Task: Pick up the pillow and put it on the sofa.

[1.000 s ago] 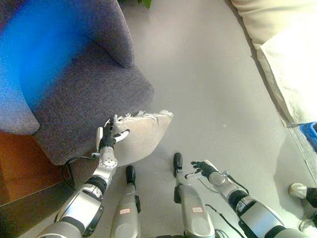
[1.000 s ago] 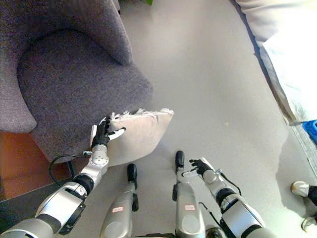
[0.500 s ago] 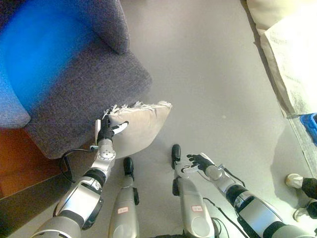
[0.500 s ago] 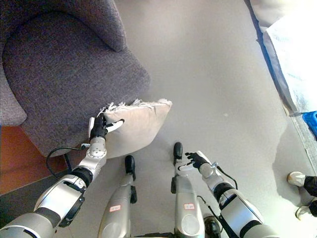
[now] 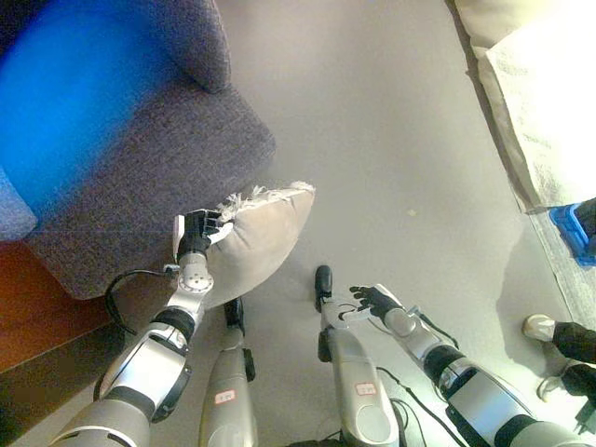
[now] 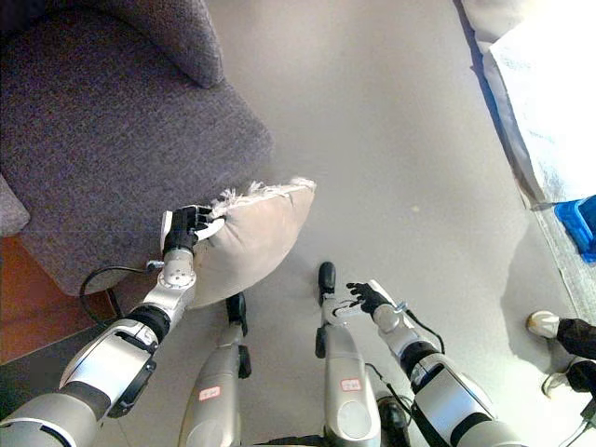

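Pillow gripped at its corner, lift toward the sofa pending.

The beige pillow (image 6: 247,237) is propped against the grey sofa's (image 6: 112,140) front, its fringed corner pinched by the left hand (image 6: 189,226); the right hand (image 6: 365,298) is held relaxed, empty, right of the pillow. A lift onto the seat is judged next. The seat fabric is seen without a blue tint only in the right eye view.

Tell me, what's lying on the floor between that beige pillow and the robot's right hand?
Nothing lies there. In the right eye view, only bare grey floor and the robot's own leg separate the pillow from the right hand.
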